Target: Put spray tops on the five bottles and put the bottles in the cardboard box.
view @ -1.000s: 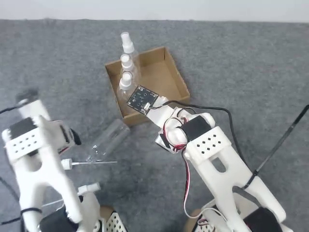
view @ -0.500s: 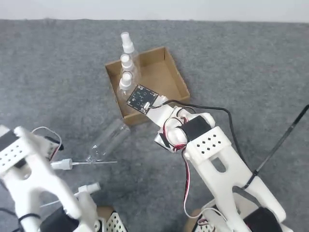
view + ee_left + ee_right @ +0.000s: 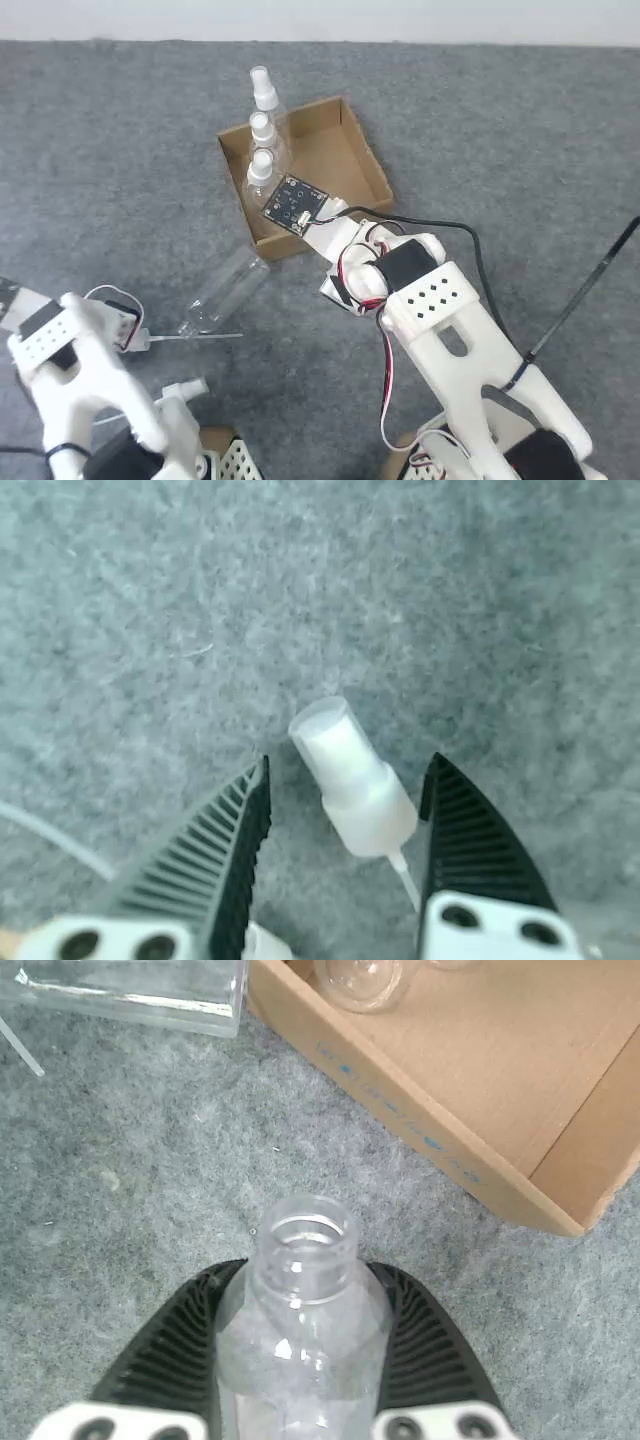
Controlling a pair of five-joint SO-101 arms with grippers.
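High and right wrist views share the box (image 3: 335, 165).

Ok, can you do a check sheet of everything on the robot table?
Surface: grey carpet, flat.
Job's things: cardboard box with three topped bottles upright inside; topless bottle lying outside it; spare spray top lying near the arm bases.
Clutter: nothing seen.
Grippers: left tool open, jaws either side of a spray top; right tool shut on an open bottle.
Cables: black cable and red and white wires on the right arm.
Surroundings: pale strip beyond the carpet.
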